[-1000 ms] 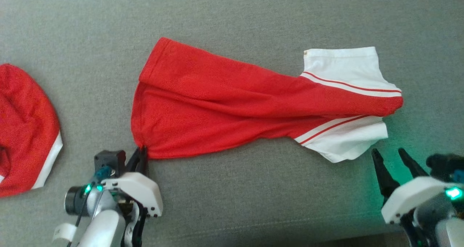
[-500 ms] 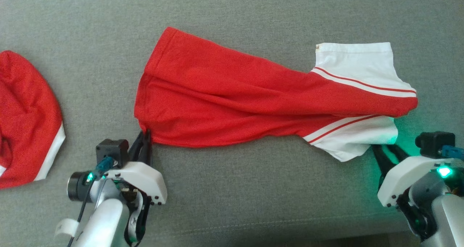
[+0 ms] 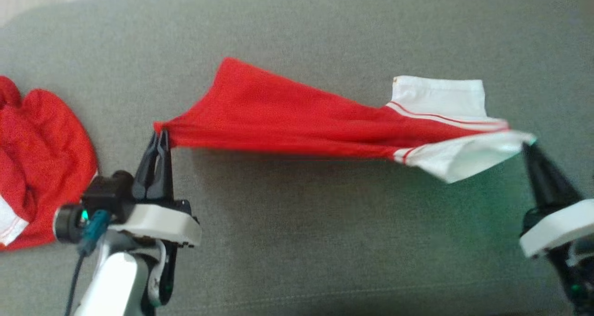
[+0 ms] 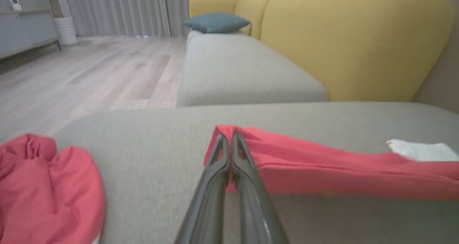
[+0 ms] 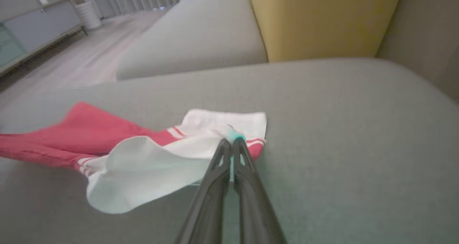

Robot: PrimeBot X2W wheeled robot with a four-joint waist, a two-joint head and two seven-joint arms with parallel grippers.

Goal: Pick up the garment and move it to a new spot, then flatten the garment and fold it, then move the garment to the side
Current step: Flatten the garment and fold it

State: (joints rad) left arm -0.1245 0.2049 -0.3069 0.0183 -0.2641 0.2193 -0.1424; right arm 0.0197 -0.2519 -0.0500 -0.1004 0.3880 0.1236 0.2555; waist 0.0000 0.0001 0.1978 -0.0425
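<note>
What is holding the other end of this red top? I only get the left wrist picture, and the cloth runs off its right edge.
Observer: The right gripper has it. Its fingers are shut on the edge of a white sleeve of the garment.
Operator: Is the cloth hanging in the air, then?
Observer: Partly. In the head view its near edge is pulled taut between the left gripper and the right one, and it throws a shadow on the grey cushion. The back edge seems to rest on the cushion.
</note>
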